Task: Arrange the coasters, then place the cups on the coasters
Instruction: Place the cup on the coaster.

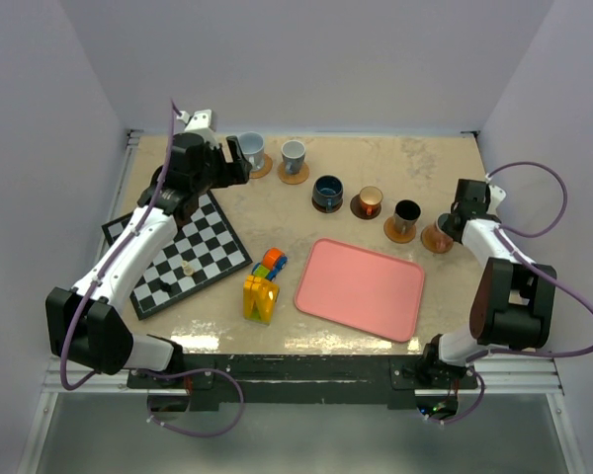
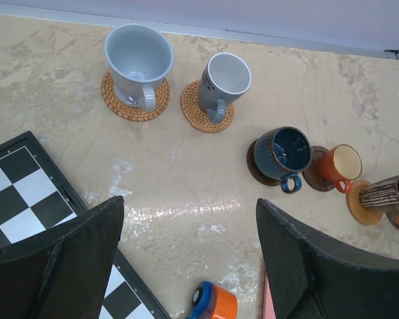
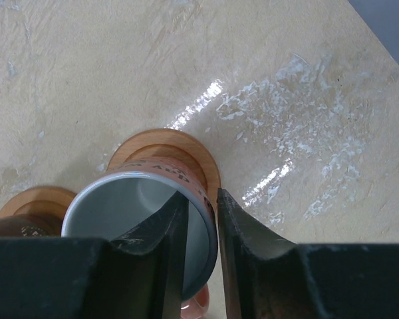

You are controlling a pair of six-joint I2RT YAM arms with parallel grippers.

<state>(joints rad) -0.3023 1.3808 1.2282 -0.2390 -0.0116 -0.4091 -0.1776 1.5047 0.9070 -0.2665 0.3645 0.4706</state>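
Low in the right wrist view a cup [image 3: 130, 203] is seated on a coaster [image 3: 161, 141]; its rim is straddled by the right gripper [image 3: 201, 199], though whether it is pinched cannot be told. The left gripper [image 1: 237, 163] is held wide apart, upper left in the top view.

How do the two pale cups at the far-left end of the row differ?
The left cup is wider with a flared mouth; the right cup is slimmer and straighter. The left cup is pale blue; the right cup is grey outside, white inside, with a dark mark near its rim. Both stand upright on woven tan coasters, handles facing the left wrist camera.
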